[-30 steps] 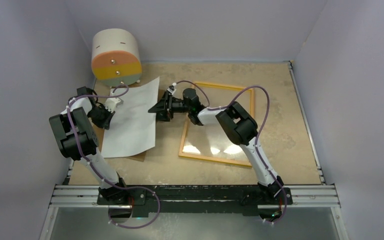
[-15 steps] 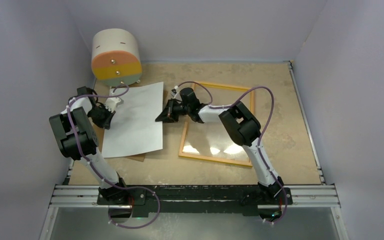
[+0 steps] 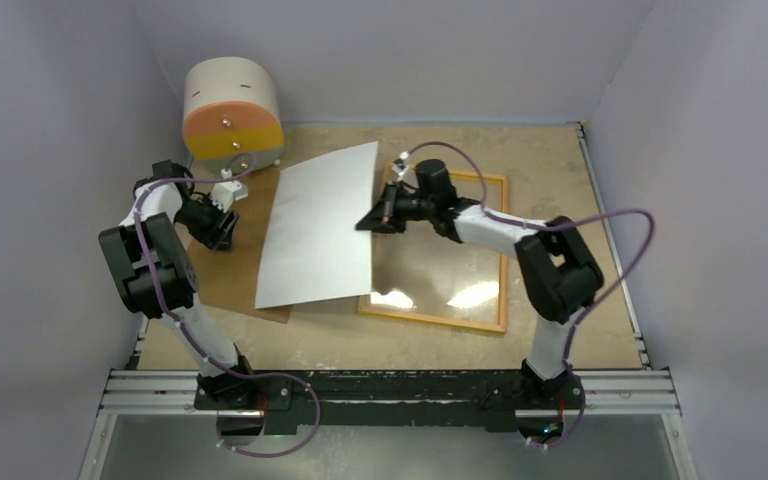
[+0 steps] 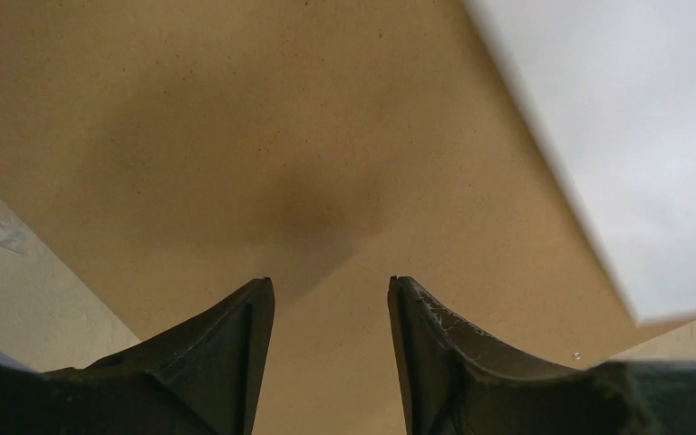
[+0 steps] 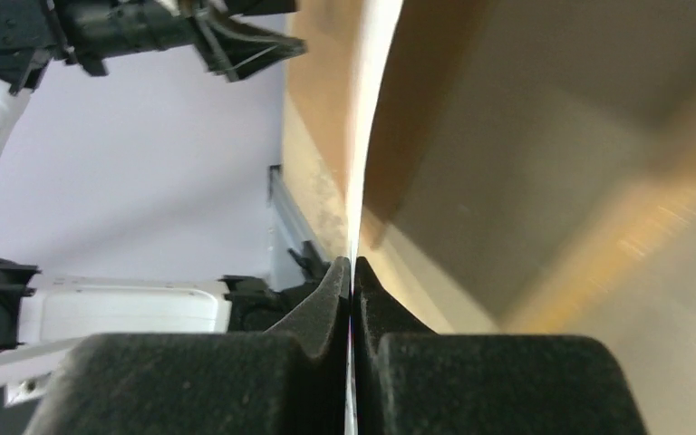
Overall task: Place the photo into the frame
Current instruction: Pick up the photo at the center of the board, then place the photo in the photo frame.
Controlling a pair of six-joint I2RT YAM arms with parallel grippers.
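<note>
Pads (image 5: 317,308) of the right gripper (image 5: 352,281) press together on the thin edge of the photo (image 5: 373,91), which runs up and away from them as a pale, slightly bowed line. From the top view the right gripper (image 3: 375,217) pinches the photo (image 3: 320,230) at the middle of its right-hand edge. The sheet shows its plain white back and sits skewed. Its left part is over the brown backing board (image 3: 225,285) and its right part reaches over the left rim of the frame (image 3: 505,250). The frame lies flat on the tan table (image 3: 570,170), its glass catching bright reflections near the front. The left gripper (image 3: 223,228) is over the far left part of the backing board, apart from the photo. In its wrist view the left gripper (image 4: 331,299) stands with its fingers spread and nothing between them. Brown backing board (image 4: 236,136) lies below, and the white photo (image 4: 634,136) fills the upper right corner. A cream drum (image 3: 232,112) with orange and yellow bands stands at the far left corner.
</note>
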